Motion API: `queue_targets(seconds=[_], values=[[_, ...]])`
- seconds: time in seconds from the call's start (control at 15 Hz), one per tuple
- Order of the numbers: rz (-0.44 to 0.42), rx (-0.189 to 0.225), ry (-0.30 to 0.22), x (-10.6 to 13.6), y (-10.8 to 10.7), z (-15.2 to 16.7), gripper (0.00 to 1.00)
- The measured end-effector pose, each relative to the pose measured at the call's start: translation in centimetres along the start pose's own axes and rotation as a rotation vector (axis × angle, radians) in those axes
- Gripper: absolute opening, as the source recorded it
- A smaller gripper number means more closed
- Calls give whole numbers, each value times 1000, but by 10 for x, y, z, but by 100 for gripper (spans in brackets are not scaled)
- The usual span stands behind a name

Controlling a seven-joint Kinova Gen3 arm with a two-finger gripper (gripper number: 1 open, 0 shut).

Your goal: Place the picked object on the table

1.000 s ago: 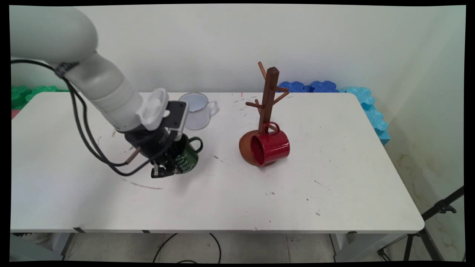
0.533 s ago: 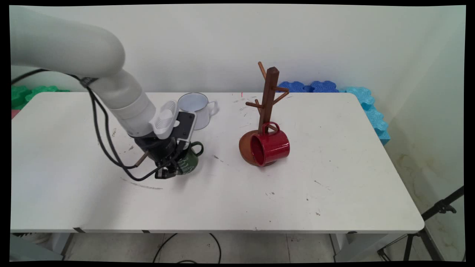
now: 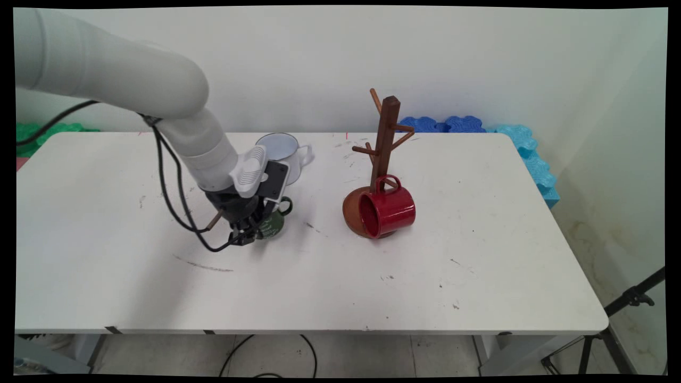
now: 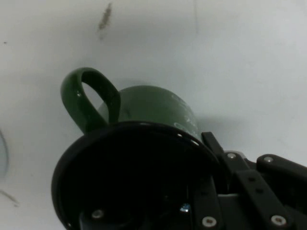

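A dark green mug (image 3: 273,225) with pale lettering is held just above the table, left of the middle, its handle (image 3: 285,205) pointing back right. My gripper (image 3: 246,237) reaches down over the mug's left side and is shut on its rim. In the hand view the green mug (image 4: 153,105) shows its black inside and its handle (image 4: 86,103) at upper left. One finger (image 4: 217,147) lies against the outer wall, the other goes down inside the mug. A white enamel mug (image 3: 283,155) stands just behind my hand.
A brown wooden mug tree (image 3: 385,139) stands at the table's middle, with a red mug (image 3: 388,211) hung low on it, mouth facing left front. Blue foam mats (image 3: 481,126) line the back right edge, green ones (image 3: 50,129) the back left. A tripod (image 3: 628,300) stands at the lower right.
The arm has swung to the right and a little towards the back, and the green mug has gone with the gripper a short way in the same direction.
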Motion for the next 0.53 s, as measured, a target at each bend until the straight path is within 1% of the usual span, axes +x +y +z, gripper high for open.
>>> queue_targets(seconds=[0.27, 0.53], values=[[9, 15, -16, 5, -16, 14, 0], [13, 21, -21, 8, -26, 21, 0]])
